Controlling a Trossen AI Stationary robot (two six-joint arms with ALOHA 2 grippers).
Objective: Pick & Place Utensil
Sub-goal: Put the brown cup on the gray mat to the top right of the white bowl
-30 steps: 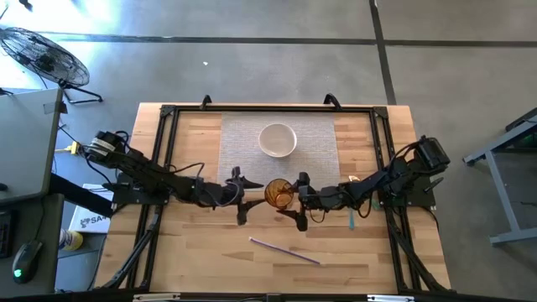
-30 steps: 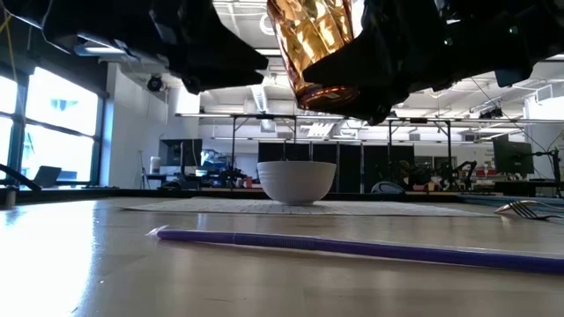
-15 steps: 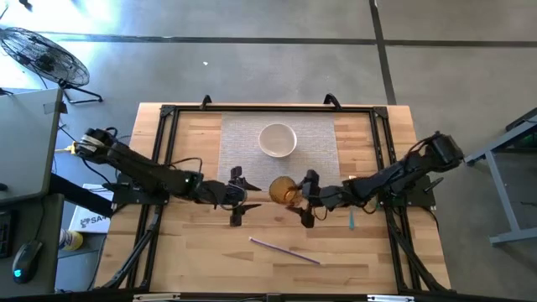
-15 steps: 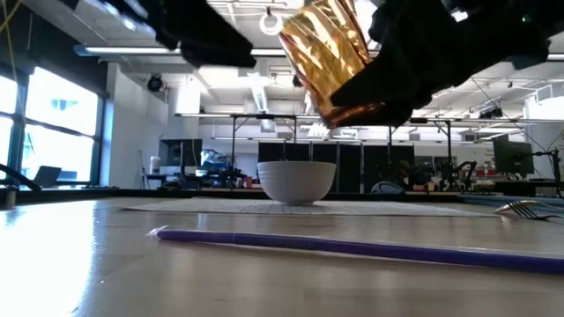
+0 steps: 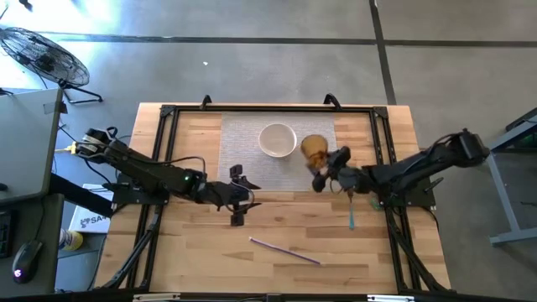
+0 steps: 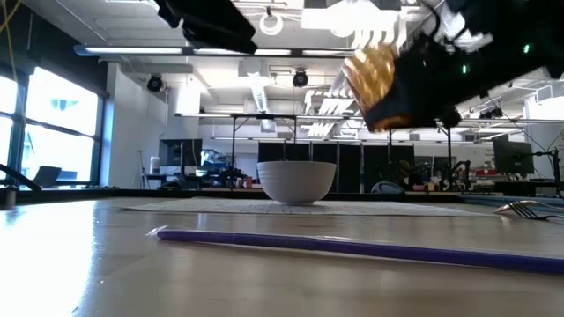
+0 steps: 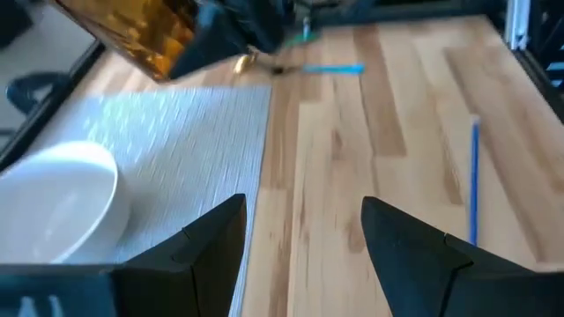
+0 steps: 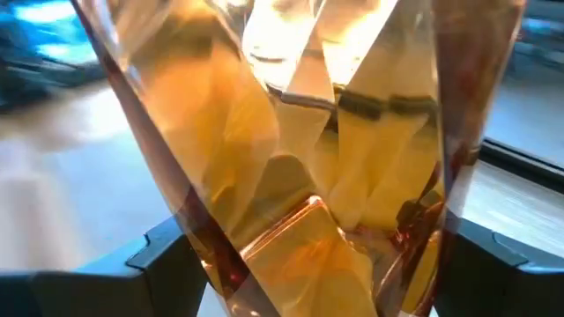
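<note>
Amber Glass Held Aloft Beside the Bowl

Straw first: a thin purple plastic straw lay on the bare wooden table at the near edge, slanted, well apart from both arms. In the low view it stretched across the foreground.

Farther in, the left gripper hovered over the boards just short of the mat, its two dark fingers spread apart with nothing between them; the left wrist view showed only wood and mat in the gap. To the right of the straw, a light blue-handled utensil lay on the wood, pointing away from the near edge, near the right arm. In the low view, fork tines rested on the table at the right edge.

Beyond that, the right gripper held a faceted amber glass tumbler in a wide grip, its fingers pressed to either side of the glass. The tumbler hung tilted in the air, clear of the table, above the right part of the grey woven placemat.

Just to its left, a round white ceramic bowl sat upright on the placemat, near the tumbler; from above, a narrow gap could be seen between them. The bowl looked empty from above.
</note>
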